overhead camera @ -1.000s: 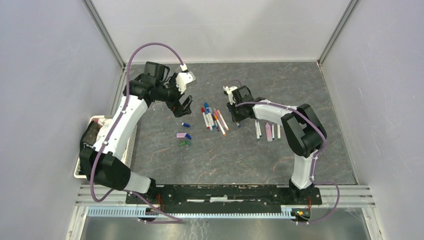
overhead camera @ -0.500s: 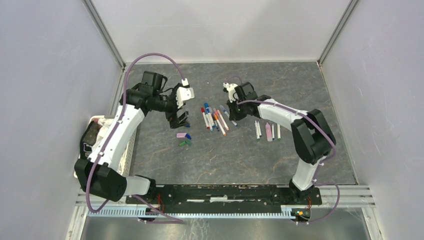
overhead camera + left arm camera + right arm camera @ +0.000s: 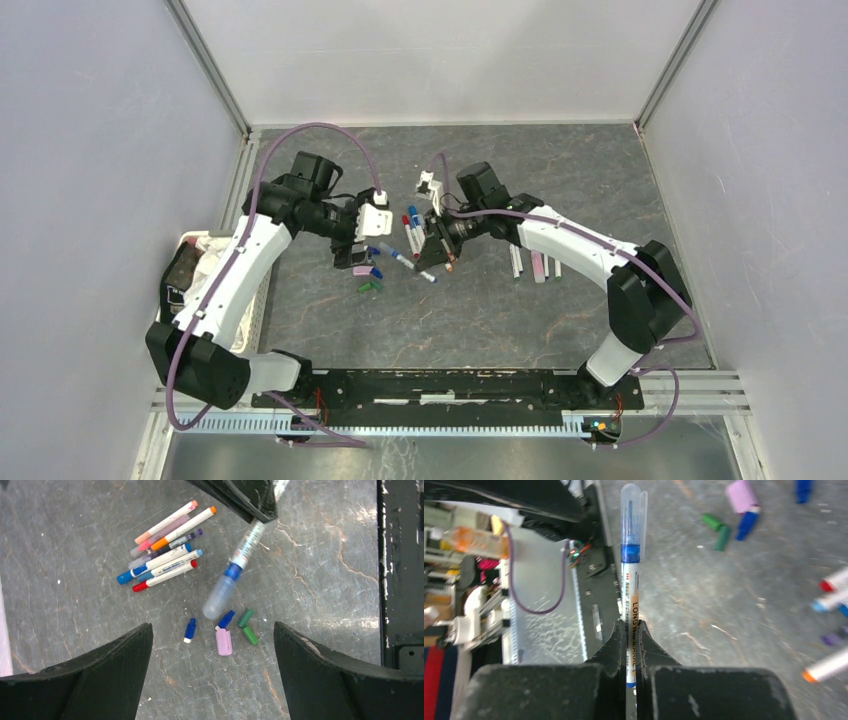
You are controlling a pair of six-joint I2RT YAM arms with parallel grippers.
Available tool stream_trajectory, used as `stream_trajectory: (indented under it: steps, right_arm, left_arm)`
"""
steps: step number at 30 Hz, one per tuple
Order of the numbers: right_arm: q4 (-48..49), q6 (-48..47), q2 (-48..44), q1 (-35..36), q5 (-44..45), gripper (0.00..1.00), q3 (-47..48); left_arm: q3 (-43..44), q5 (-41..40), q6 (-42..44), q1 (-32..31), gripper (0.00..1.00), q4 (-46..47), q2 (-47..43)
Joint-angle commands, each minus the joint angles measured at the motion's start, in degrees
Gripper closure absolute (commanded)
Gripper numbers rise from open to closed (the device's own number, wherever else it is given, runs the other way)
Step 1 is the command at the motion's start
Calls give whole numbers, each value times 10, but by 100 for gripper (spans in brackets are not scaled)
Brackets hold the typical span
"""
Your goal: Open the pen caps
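Right claw [image 3: 630, 630]: clamped on a pen [image 3: 630, 565], cap [image 3: 631, 510] on, near loose caps [image 3: 223, 641]
Left claw [image 3: 212, 628]: jaws apart, over the caps
Room: your near mat [image 3: 480, 320] open; pile [image 3: 165, 562] just beyond
Change: right claw moved inward; pen lifted

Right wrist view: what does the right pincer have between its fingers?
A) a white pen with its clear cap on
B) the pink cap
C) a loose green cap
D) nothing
A: the right pincer is shut on the white barrel of a pen, and the clear cap sits on the pen's blue-banded end.
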Motion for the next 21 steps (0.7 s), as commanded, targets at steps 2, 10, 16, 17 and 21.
stream_trajectory:
  steps: [2,10,16,17,21]
  right_arm:
    - [24,33,14,28,-91,100,12]
    - [46,72,36,36,-118,100,39]
    - [52,84,49,37,-122,100,45]
    - [53,85,52,37,-122,100,45]
    - [58,91,57,38,-122,100,48]
  left_arm:
    - [-1,-19,103,-32,8,-47,-18]
    - [-39,-88,136,-77,27,-56,-22]
    - [-39,-68,134,-94,43,-63,-18]
    - [-39,-68,134,-97,46,-63,-17]
    - [-43,-64,131,-104,56,-60,-16]
